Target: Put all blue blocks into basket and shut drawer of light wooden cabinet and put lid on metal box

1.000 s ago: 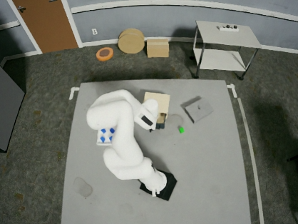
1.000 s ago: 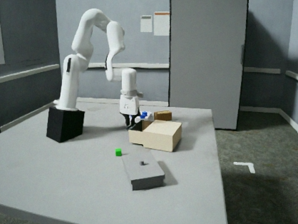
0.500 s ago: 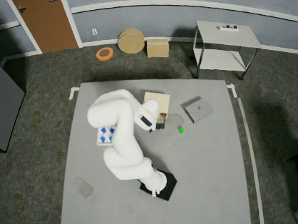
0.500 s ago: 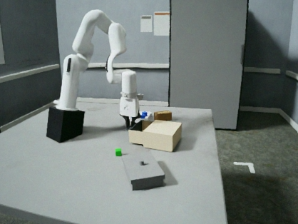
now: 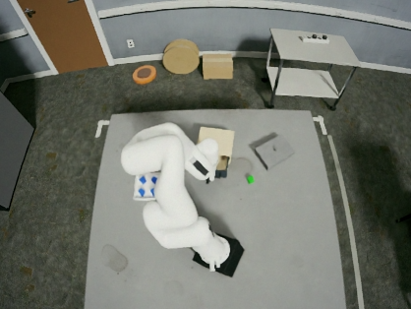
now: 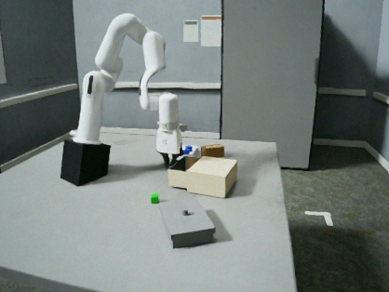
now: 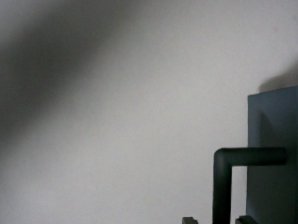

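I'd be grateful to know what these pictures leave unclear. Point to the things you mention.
- Inside of the grey metal box (image 5: pixel 282 158) (image 6: pixel 195 222): covered by its lid, top and exterior views.
- Right part of the white basket (image 5: pixel 145 199): behind the arm, top view.
- Dark drawer front (image 7: pixel 272 120): cut off by the wrist view's edge.

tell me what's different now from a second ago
the gripper has come down slightly by the open drawer, its fingers now either side of the handle with gaps; nothing visibly grabbed or let go. drawer, green block and metal box look unmoved
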Robot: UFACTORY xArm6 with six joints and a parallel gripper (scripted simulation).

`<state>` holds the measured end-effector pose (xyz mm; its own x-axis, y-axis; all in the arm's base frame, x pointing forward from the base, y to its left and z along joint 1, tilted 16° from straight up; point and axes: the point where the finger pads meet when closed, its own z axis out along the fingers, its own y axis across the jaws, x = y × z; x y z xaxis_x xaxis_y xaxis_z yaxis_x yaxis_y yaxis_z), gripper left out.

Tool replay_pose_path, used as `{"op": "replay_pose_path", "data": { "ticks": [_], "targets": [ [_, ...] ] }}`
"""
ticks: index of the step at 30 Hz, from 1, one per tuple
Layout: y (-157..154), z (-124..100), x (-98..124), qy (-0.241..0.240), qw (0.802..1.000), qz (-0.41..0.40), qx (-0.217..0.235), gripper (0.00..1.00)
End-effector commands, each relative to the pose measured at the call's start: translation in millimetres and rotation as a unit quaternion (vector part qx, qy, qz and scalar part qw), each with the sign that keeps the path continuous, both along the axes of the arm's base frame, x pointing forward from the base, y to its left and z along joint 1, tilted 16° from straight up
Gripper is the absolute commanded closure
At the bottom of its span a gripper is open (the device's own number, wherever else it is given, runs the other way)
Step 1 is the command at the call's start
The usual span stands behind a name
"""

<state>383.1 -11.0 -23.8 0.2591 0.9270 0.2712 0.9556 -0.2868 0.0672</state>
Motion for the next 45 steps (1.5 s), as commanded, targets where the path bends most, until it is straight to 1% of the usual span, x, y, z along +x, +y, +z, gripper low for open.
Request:
{"op": "replay_pose_path", "data": {
  "ticks": [1, 17, 18, 45],
  "targets": [
    [-0.1, 0.0, 1.3, -0.002, 1.0, 0.0, 0.0, 0.76],
    [-0.1, -0.2, 1.3, -0.002, 1.0, 0.0, 0.0, 0.76],
    [-0.1, -0.2, 1.3, -0.002, 1.0, 0.0, 0.0, 1.0],
    [-0.1, -0.2, 1.3, -0.002, 1.0, 0.0, 0.0, 1.0]
  ]
}}
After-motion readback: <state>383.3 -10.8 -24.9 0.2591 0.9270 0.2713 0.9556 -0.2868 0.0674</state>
